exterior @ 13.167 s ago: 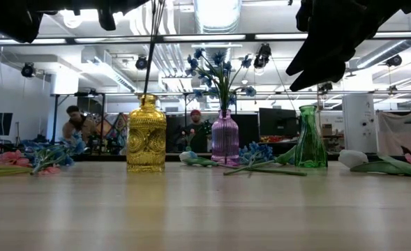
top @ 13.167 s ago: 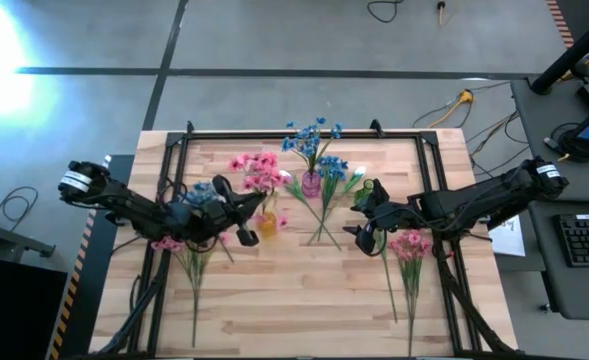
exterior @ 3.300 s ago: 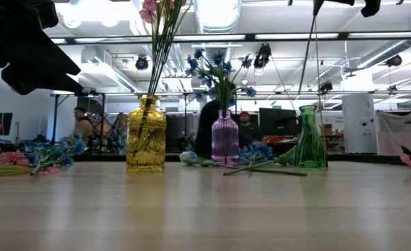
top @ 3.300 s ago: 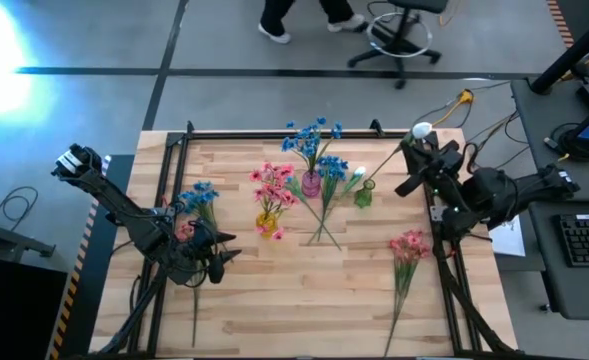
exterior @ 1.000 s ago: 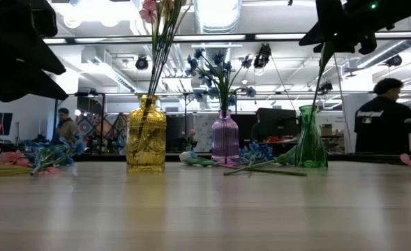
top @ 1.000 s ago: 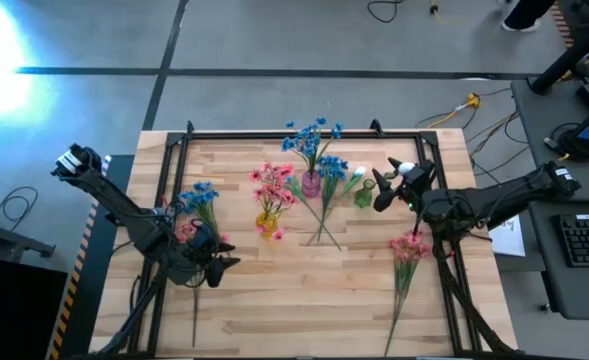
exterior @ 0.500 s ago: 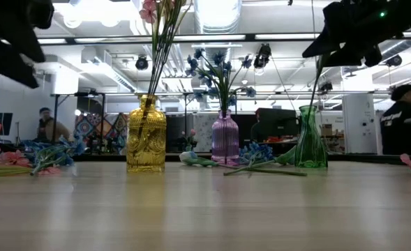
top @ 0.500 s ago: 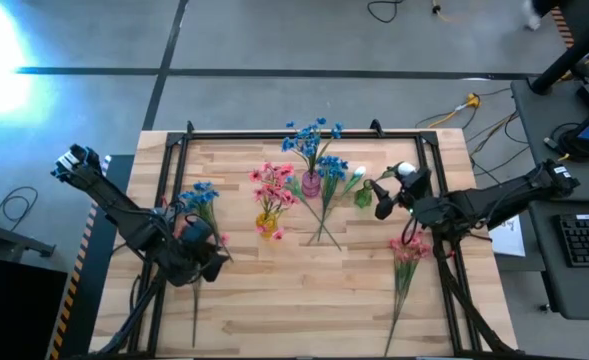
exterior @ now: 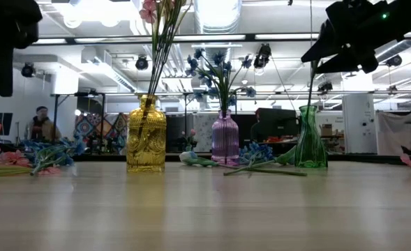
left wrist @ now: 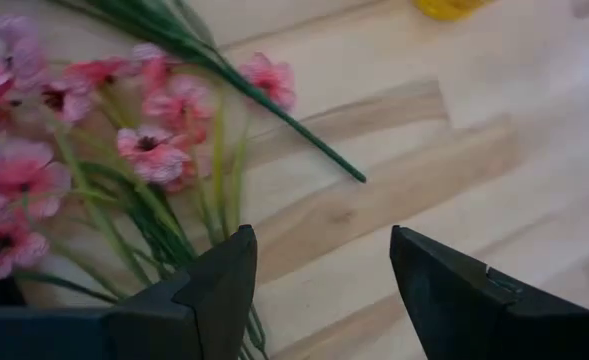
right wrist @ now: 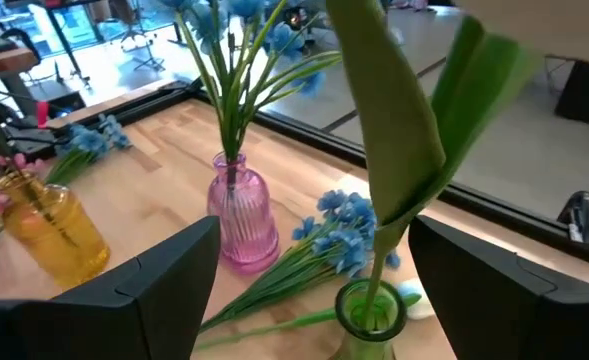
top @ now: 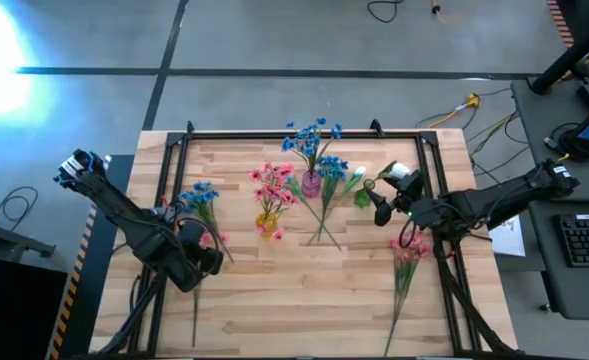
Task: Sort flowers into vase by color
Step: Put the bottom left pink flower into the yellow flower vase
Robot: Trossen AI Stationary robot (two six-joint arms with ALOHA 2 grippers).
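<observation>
My right gripper (right wrist: 314, 240) is open just above the green vase (top: 364, 196). A white tulip's green stem (right wrist: 376, 262) stands in the vase's mouth between the fingers, untouched, and its bud (top: 399, 172) leans toward the right. Over the table's left, my left gripper (left wrist: 319, 235) points down, open, above pink flowers (left wrist: 84, 110) that lie flat on the wood. The yellow vase (top: 266, 218) holds pink flowers. The purple vase (top: 312, 183) holds blue ones.
Blue flowers (top: 200, 194) lie at the left, beside the pink ones. More blue sprays and a white bud (top: 332, 190) lie between the purple and green vases. A pink bunch (top: 408, 250) lies at the right. The near middle of the table is bare wood (top: 304, 300).
My left gripper has tipped from pointing level toward the right edge to pointing down over the pink flowers, rolling and coming down a good way. My right gripper has tipped slightly and drawn a little closer to the green vase, with the tulip stem now in the vase.
</observation>
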